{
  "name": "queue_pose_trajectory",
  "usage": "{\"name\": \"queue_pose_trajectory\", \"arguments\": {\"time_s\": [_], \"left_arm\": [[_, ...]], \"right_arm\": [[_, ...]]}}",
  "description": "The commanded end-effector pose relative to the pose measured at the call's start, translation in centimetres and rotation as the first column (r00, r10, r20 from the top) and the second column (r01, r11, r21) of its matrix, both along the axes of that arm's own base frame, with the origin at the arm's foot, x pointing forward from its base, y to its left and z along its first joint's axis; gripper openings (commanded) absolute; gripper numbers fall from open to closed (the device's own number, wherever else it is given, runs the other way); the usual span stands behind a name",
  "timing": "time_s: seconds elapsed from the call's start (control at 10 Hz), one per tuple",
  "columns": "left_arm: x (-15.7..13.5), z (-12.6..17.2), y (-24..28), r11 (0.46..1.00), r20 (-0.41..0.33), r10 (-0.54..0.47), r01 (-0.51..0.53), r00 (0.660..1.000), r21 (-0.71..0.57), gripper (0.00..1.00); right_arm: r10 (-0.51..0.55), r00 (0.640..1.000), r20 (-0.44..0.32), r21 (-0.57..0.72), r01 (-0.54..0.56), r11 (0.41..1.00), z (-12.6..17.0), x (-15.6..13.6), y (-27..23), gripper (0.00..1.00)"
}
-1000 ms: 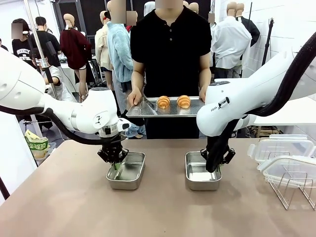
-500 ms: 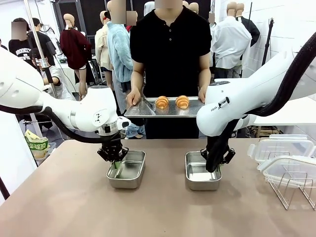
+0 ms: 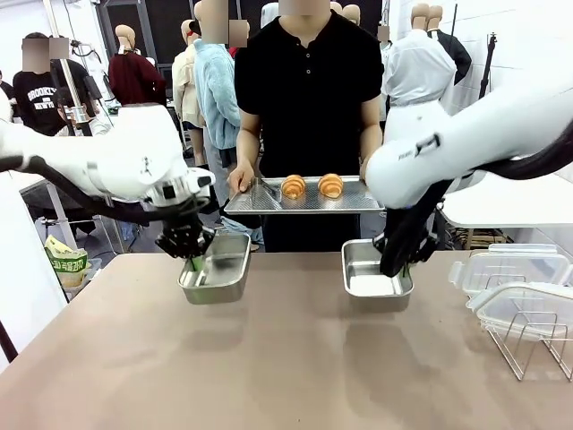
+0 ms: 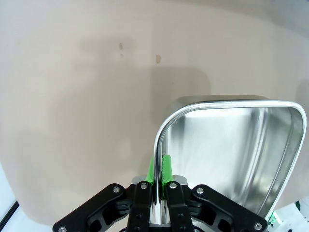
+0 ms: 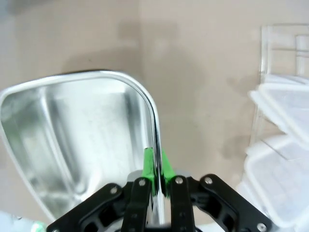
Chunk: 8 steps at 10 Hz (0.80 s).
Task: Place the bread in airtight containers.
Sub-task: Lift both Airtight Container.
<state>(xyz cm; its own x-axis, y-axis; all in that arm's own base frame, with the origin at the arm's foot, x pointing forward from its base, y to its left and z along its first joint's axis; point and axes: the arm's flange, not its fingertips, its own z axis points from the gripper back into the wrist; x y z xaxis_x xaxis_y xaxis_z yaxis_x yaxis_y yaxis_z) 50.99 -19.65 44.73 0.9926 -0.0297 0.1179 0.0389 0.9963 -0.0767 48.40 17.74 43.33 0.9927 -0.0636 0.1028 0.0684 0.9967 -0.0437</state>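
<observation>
- The person [image 3: 309,98] holds up a mesh tray [image 3: 269,204], and two rolls [image 3: 295,186] lie side by side near its middle. Neither is in a tin yet.
- The left gripper [image 3: 191,262] is clamped on one wall of the left tin [image 3: 219,269]. The tin is empty, tilted and seemingly held aloft below the tray's left end.
- The right gripper [image 3: 394,264] pinches a wall of the right tin [image 3: 372,282], which is also empty, just below the tray's right end.
- Two clear lids [image 3: 510,269] rest lower down, well to the right of the tray, off both tins.
- By my judgement nothing is packed so far. Both rolls need loading, then both lids need fitting.
</observation>
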Motion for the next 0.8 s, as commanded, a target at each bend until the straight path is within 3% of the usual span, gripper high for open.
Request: {"name": "queue_pose_trajectory", "arguments": {"time_s": [0.0, 0.3, 0.5, 0.7], "left_arm": [[-0.5, 2.9, 0.4, 1.000, -0.015, -0.003, 0.003, 1.000, 0.021, 0.00], [-1.3, 6.5, -0.6, 0.999, 0.025, -0.032, 0.031, 0.999, 0.037, 0.00], [-1.9, 6.6, -0.1, 0.999, 0.034, -0.032, 0.031, 0.999, 0.027, 0.00], [-1.6, 6.5, -0.8, 0.999, 0.020, -0.030, 0.029, 0.999, 0.020, 0.00]], "right_arm": [[0.026, 1.000, 0.017, 0.020, -0.027, 0.999, 3.6, -0.8, -0.8, 0.00], [0.032, 0.998, 0.051, 0.032, -0.034, 0.999, 8.4, -1.7, -1.2, 0.00], [0.067, 0.997, 0.041, 0.057, -0.069, 0.996, 8.4, -1.7, -1.1, 0.00], [0.029, 0.997, 0.071, 0.015, -0.030, 0.999, 8.8, -2.0, -1.0, 0.00]]}}
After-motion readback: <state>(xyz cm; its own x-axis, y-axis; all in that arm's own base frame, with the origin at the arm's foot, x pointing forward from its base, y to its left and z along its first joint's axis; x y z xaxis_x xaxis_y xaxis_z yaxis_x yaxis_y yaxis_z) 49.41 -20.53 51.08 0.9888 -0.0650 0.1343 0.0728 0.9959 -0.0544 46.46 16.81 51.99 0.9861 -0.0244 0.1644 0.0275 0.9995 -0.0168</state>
